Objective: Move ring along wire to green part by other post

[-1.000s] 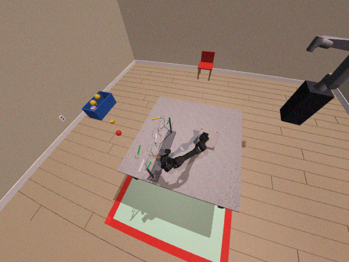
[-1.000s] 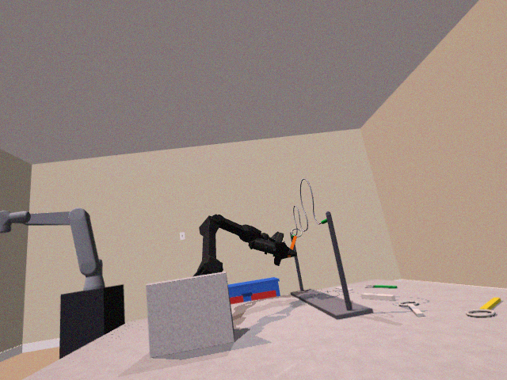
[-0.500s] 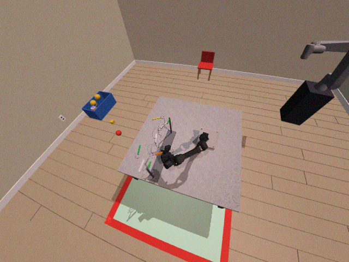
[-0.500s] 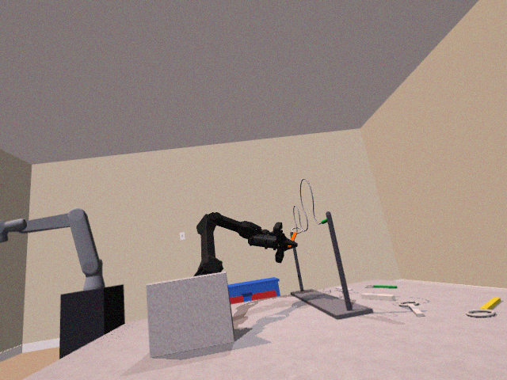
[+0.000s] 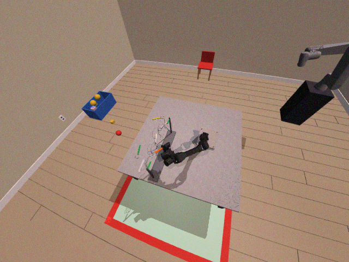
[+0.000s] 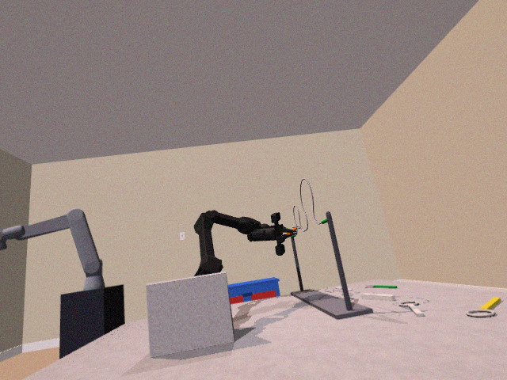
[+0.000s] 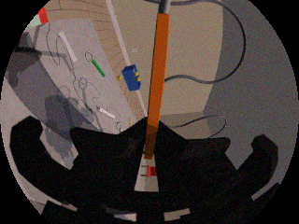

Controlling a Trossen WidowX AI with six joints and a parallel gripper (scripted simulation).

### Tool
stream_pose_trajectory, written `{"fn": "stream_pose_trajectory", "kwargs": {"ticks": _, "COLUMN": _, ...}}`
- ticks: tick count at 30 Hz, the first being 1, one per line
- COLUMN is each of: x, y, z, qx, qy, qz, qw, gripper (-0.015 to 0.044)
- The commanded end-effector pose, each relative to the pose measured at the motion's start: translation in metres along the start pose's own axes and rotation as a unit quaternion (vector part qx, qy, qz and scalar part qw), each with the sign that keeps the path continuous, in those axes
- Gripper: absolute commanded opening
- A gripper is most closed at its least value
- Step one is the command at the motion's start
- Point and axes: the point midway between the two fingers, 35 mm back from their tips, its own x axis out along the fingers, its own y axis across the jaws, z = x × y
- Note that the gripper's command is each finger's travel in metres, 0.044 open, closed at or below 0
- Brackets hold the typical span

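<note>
We grip the long orange handle (image 7: 157,75) in our black parallel-jaw gripper (image 7: 149,149), nearly closed on it, holding the thin grey metal ring (image 6: 297,226) level among the looping grey wire (image 6: 306,200), apparently partway between the posts, so nothing brushes it.

The arm (image 6: 212,233) is matte black with rounded jointed links, a small camera block above its black tool (image 6: 286,233)
</note>
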Motion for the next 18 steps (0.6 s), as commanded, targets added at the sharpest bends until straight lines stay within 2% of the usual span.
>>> {"fn": "stream_pose_trajectory", "kwargs": {"ticks": 1, "x": 0.001, "y": -0.016, "z": -0.002, "qx": -0.052, "qy": 0.002, "qz": -0.029, "qw": 0.998, "gripper": -0.015}}
{"fn": "stream_pose_trajectory", "kwargs": {"ticks": 18, "x": -0.006, "y": -0.066, "z": 0.012, "qx": -0.199, "qy": 0.0, "qz": -0.11, "qw": 0.974, "gripper": -0.015}}
